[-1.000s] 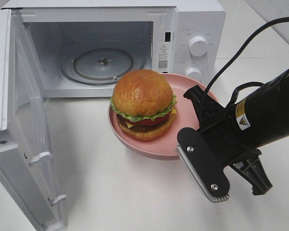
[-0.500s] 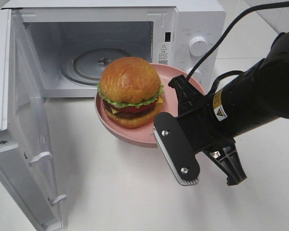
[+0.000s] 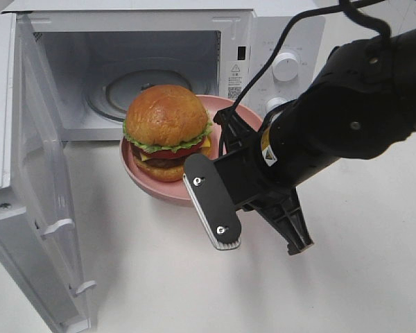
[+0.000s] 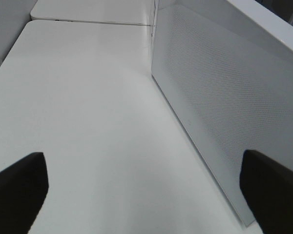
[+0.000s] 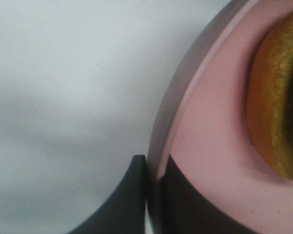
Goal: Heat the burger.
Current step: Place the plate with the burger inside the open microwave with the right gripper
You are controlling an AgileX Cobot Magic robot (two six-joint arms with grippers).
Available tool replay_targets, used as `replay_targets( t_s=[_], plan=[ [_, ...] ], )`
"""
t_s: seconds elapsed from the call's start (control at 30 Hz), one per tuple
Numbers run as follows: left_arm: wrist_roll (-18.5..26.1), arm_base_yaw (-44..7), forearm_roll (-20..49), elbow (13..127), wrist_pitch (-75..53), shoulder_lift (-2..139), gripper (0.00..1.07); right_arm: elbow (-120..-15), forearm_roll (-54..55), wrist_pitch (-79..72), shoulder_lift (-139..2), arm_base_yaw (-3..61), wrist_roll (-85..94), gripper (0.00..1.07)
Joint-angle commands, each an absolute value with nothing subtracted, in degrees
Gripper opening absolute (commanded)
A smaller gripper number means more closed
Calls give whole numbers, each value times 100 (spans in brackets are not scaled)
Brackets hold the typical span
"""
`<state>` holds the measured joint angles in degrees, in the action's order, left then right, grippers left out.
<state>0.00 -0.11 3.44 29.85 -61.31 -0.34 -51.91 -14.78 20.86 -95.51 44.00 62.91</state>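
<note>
Exterior high | burger (image 3: 166, 128) is seated on pink plate (image 3: 151, 189) | rim is pinched by right gripper (image 5: 155, 166) | white tabletop (image 3: 159, 277) is occupied by open microwave (image 3: 277, 38) | left gripper (image 4: 142, 158) is spread, nothing grasped

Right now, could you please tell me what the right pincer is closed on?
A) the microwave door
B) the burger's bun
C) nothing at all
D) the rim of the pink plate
D: in the right wrist view, the right pincer has one jaw on each side of the rim of the pink plate, while the burger sits untouched on the plate.
</note>
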Motion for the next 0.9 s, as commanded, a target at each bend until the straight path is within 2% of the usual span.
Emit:
replay_targets(
  t_s=[0.03,0.9],
  plan=[
    [0,6,390,2974,-6136,-120,100,-5420,-1536,1856,-9654,4423,6205,0],
    [0,6,390,2974,-6136,-120,100,-7214,-1696,2108,-11018,4423,5592,0]
  ],
)
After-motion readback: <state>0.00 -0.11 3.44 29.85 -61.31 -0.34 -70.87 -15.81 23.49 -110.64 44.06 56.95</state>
